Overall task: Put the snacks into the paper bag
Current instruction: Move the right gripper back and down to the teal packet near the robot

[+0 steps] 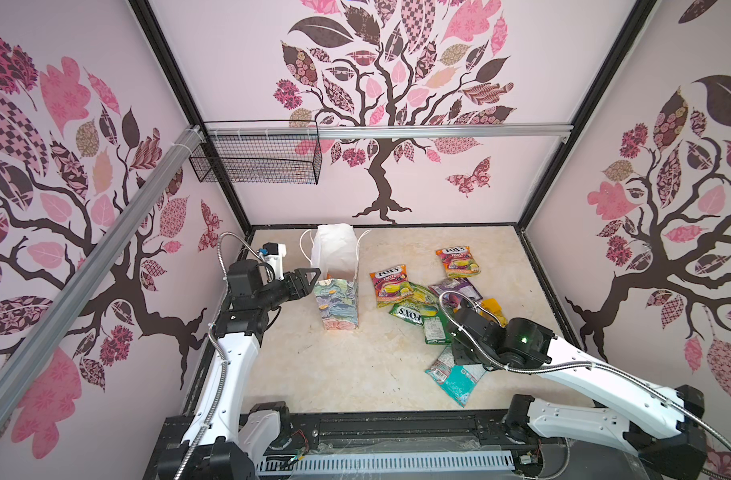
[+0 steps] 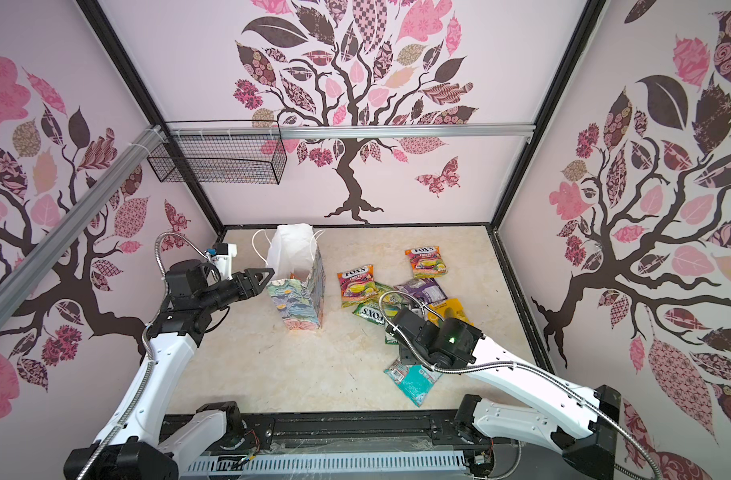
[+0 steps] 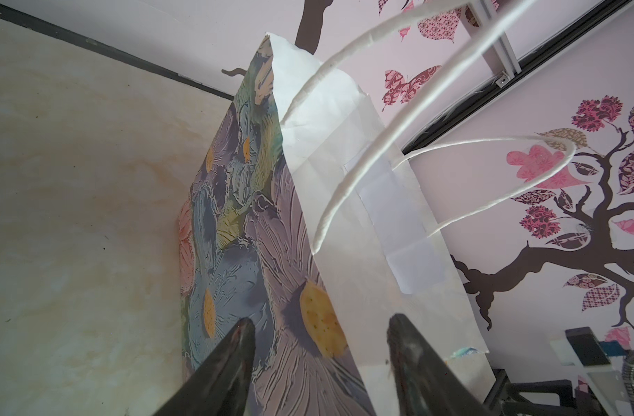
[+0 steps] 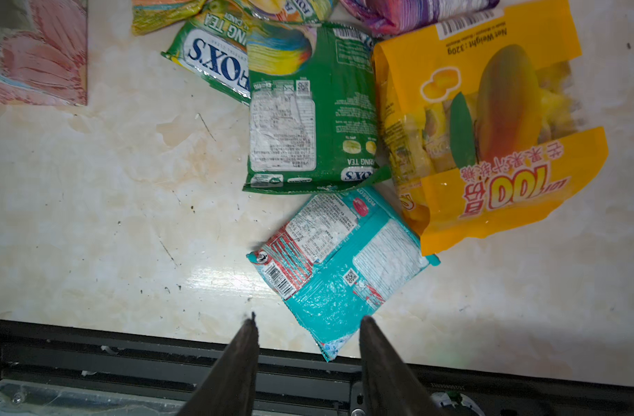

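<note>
The paper bag point(image 1: 341, 307) point(image 2: 297, 307) stands upright at the back left, its white inside showing at the open mouth. My left gripper point(image 1: 310, 276) point(image 3: 321, 324) is open at the bag's left rim, one finger outside on the floral print point(image 3: 243, 216), the other on the white inner side. The snacks lie in a loose pile to the right: two orange packets point(image 1: 391, 284) point(image 1: 457, 262), green ones point(image 4: 308, 108), a purple one point(image 1: 459, 289) and a yellow one point(image 4: 488, 126). My right gripper point(image 4: 308, 320) hangs open above the near corner of a teal packet point(image 4: 340, 266) point(image 1: 455, 378), holding nothing.
A black wire basket point(image 1: 258, 162) hangs from the rail on the back wall. The black frame edge point(image 4: 128, 360) runs along the table's front, just below the right gripper. Patterned walls close in three sides.
</note>
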You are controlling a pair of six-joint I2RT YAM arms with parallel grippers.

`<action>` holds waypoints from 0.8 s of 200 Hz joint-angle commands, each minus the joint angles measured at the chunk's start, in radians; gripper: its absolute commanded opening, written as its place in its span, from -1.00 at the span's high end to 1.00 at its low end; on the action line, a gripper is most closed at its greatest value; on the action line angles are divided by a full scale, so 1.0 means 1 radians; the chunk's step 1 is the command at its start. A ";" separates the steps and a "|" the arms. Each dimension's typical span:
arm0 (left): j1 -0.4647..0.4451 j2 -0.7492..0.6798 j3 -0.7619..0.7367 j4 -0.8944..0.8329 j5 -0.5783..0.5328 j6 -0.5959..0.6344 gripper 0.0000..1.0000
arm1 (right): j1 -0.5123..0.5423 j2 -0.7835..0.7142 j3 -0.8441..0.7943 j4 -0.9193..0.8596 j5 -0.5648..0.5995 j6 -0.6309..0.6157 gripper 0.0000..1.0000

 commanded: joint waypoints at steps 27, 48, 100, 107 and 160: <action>-0.002 -0.017 -0.005 0.015 0.002 0.013 -0.25 | 0.002 -0.008 -0.100 0.072 0.008 0.088 -0.10; -0.001 -0.017 -0.001 0.015 -0.001 0.015 -0.25 | 0.002 -0.034 -0.141 0.101 0.008 0.105 -0.14; -0.002 -0.033 -0.012 0.018 0.000 0.010 -0.28 | 0.002 -0.043 -0.227 0.170 -0.033 0.138 -0.24; -0.003 -0.033 -0.010 0.021 0.002 0.007 -0.28 | 0.002 -0.053 -0.235 0.177 -0.037 0.141 -0.26; -0.002 -0.052 -0.026 0.036 -0.003 0.002 -0.29 | 0.001 -0.120 -0.323 0.213 -0.041 0.185 -0.33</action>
